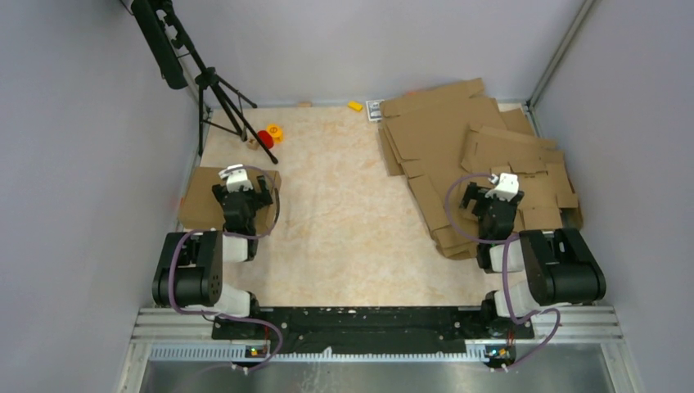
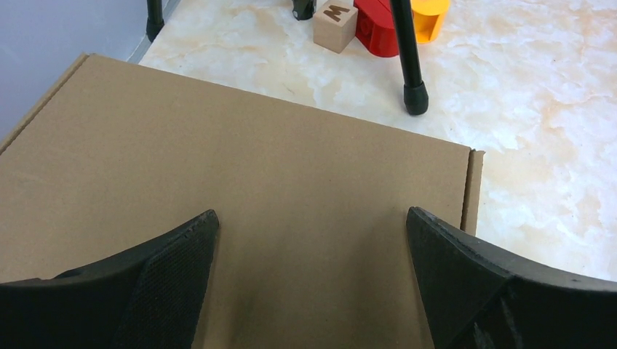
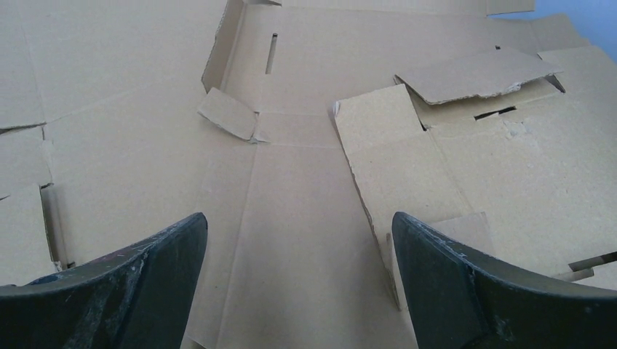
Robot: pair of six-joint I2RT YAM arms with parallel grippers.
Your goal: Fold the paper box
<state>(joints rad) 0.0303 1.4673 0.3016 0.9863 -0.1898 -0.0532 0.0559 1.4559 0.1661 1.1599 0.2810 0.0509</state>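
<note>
1. The box (image 3: 291,167) lies flat as an unfolded blank on the right of the table (image 1: 344,205), straight under the right gripper (image 3: 298,218); creases, a narrow slit and a small loose flap show on it.
2. By my reading it is light and stiff across the panels but weak at the creases; corrugated card tears at thin tabs, so pinch a panel edge or a main flap, not a tab.
3. It lies on the pile (image 1: 442,123) of like blanks, overlapped at its right side by a ragged-edged sheet; lifting one sheet alone looks fiddly, and two may come up together.
4. Right gripper: jaws spread wide, nothing between them, hovering above the card.
5. Left gripper (image 2: 311,218): jaws wide too, empty, over a carton (image 2: 255,145) at the table's left.
6. Containers: that carton is the only one, and it is shut; its contents cannot be seen.
7. Beyond it: a tripod (image 1: 221,98) foot, a wooden block (image 2: 335,25) and red and yellow pieces, loose on the table.
</note>
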